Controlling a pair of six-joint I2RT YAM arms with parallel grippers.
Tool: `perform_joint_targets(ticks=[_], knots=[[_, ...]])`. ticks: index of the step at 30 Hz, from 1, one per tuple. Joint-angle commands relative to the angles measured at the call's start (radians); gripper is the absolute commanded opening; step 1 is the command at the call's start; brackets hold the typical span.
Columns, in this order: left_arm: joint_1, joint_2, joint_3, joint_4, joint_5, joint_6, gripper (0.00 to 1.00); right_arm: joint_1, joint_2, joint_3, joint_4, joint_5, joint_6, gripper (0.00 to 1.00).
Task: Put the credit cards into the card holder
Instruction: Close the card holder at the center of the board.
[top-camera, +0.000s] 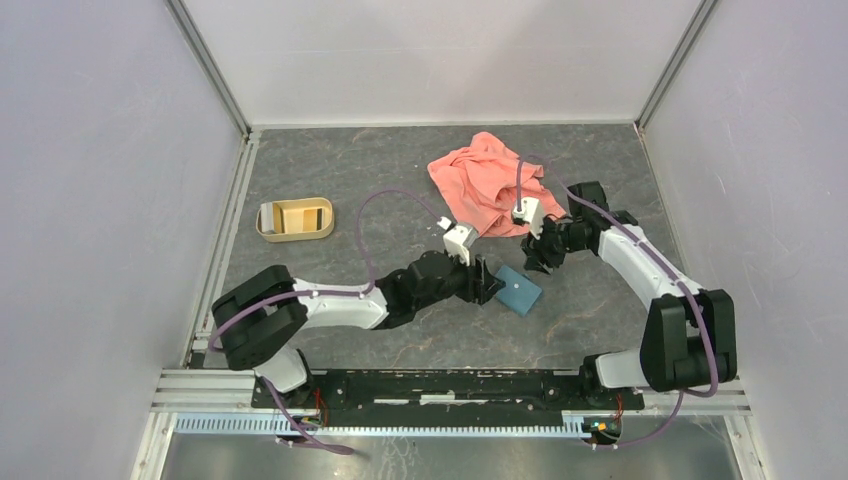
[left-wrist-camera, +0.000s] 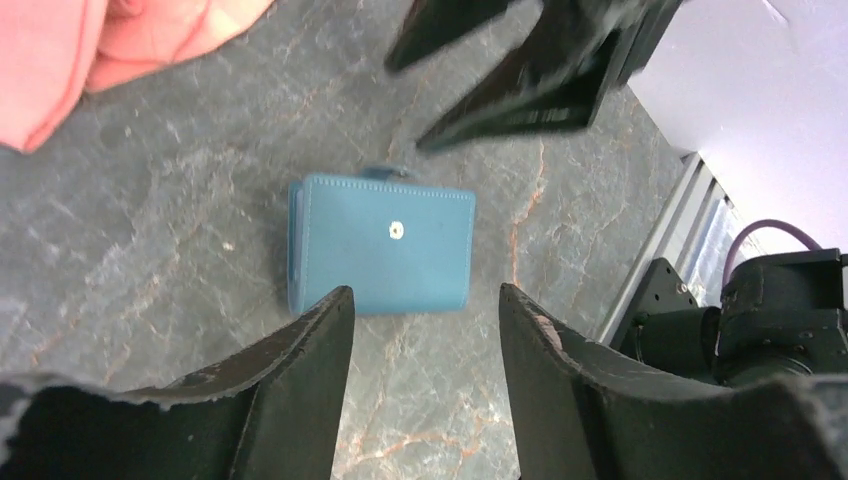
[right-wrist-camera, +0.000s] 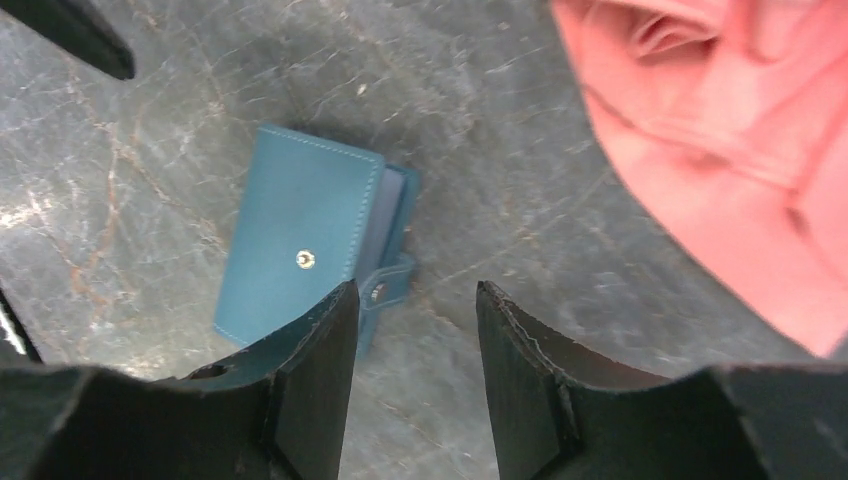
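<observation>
The teal-blue card holder (top-camera: 518, 291) lies folded flat on the grey tabletop between both arms, snap button up. In the left wrist view the card holder (left-wrist-camera: 380, 243) sits just beyond my left gripper (left-wrist-camera: 425, 300), which is open and empty. My left gripper (top-camera: 487, 282) is at its left edge. My right gripper (top-camera: 537, 262) hovers just behind it, open and empty. In the right wrist view the card holder (right-wrist-camera: 305, 245) lies left of my right gripper (right-wrist-camera: 415, 295), its strap tab (right-wrist-camera: 390, 285) loose. Orange-gold credit cards (top-camera: 301, 216) with a dark stripe appear to lie in the tan tray.
A tan oval tray (top-camera: 296, 236) stands at the left middle of the table. A crumpled salmon-pink cloth (top-camera: 488, 185) lies behind the right gripper, close to it in the right wrist view (right-wrist-camera: 720, 150). Metal rails (top-camera: 232, 215) edge the table.
</observation>
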Motion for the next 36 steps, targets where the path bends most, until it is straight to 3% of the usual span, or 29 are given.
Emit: perform_joint_targets(ticks=[1, 4, 9, 14, 22, 27, 29, 36], knots=[[0.055, 0.041, 0.105, -0.014, 0.052, 0.137, 0.63, 0.001, 0.024, -0.063, 0.062, -0.084, 0.077, 0.54], [0.079, 0.122, 0.184, -0.068, 0.144, 0.100, 0.56, 0.000, 0.034, -0.080, 0.077, -0.072, 0.096, 0.55], [0.080, 0.217, 0.226, -0.078, 0.140, 0.078, 0.50, 0.001, 0.064, -0.091, 0.108, -0.058, 0.123, 0.53], [0.080, 0.290, 0.283, -0.145, 0.095, 0.089, 0.46, 0.001, 0.080, -0.084, 0.115, -0.031, 0.136, 0.40], [0.079, 0.344, 0.326, -0.218, 0.055, 0.116, 0.48, 0.001, 0.078, -0.100, 0.111, -0.003, 0.131, 0.31], [0.078, 0.375, 0.351, -0.261, 0.029, 0.119, 0.48, 0.001, 0.069, -0.095, 0.101, -0.005, 0.132, 0.07], [0.078, 0.388, 0.363, -0.283, 0.020, 0.121, 0.48, 0.000, 0.060, -0.091, 0.099, -0.013, 0.132, 0.02], [0.078, 0.422, 0.397, -0.339, 0.001, 0.123, 0.48, 0.001, 0.051, -0.084, 0.079, -0.084, 0.138, 0.02]])
